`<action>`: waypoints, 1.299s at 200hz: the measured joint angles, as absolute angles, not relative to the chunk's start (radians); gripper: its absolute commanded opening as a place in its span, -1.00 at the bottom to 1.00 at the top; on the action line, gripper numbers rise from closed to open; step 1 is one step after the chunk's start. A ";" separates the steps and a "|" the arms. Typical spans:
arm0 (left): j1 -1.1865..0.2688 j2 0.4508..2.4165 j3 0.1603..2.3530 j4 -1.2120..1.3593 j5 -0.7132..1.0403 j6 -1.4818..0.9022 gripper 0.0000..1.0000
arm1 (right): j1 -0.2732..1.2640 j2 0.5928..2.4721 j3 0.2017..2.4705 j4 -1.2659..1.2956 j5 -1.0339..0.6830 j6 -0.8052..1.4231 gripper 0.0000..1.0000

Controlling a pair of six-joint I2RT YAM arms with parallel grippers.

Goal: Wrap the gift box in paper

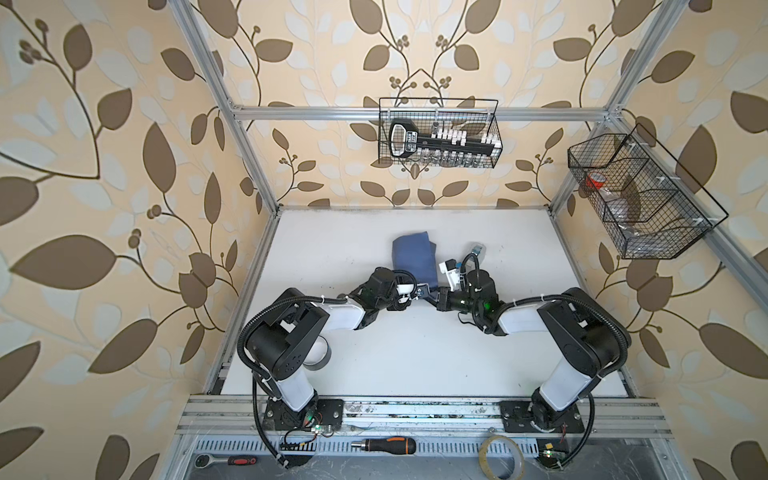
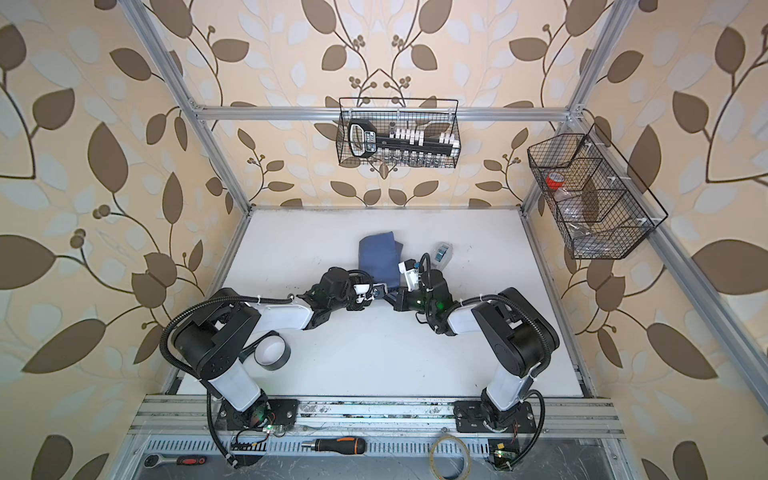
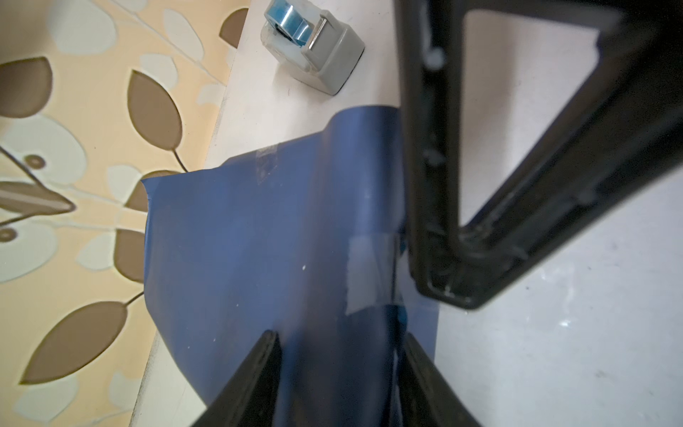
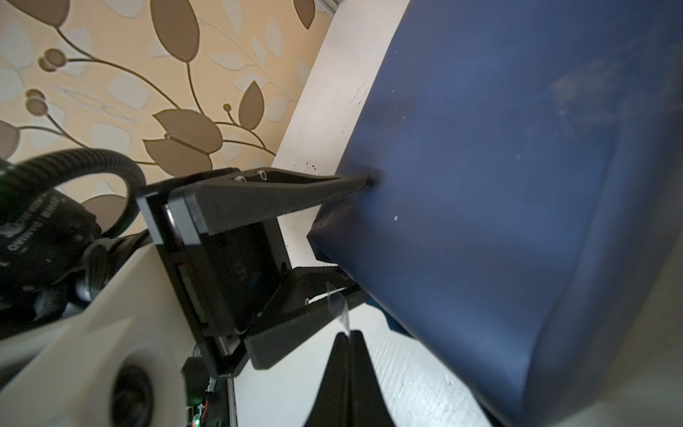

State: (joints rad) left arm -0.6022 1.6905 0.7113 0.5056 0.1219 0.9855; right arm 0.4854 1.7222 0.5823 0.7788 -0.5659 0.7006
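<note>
Left tool (image 3: 342, 344) is clamped across the near end of the paper (image 1: 413, 259), which looks folded round the gift box (box itself hidden) mid-surface, long axis running toward the far edge. Right tool (image 4: 349, 338) sits just beside that end, pinched shut on a clear tape strip (image 4: 338, 303). Only the right wrist view shows that, top views hide it.

Both top views high overhead, looking down on the whole table (image 1: 415, 353), left wrist view close over the paper (image 3: 258, 240), facing the tape dispenser (image 3: 332, 55), right wrist view closer, sharing that paper
</note>
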 measured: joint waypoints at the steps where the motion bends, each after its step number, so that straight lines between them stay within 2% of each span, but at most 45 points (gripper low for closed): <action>1: -0.602 1.691 0.711 0.506 0.121 0.986 0.00 | 0.485 1.723 0.582 0.779 -0.566 0.701 -1.00; 260: -0.602 1.691 0.717 0.495 0.122 0.985 -0.01 | 0.476 1.757 0.628 0.751 -0.566 0.714 -1.00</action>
State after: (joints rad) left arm -0.6022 1.6905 0.7166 0.4950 0.1219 0.9852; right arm 0.4755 1.7573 0.6285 0.7506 -0.5655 0.7139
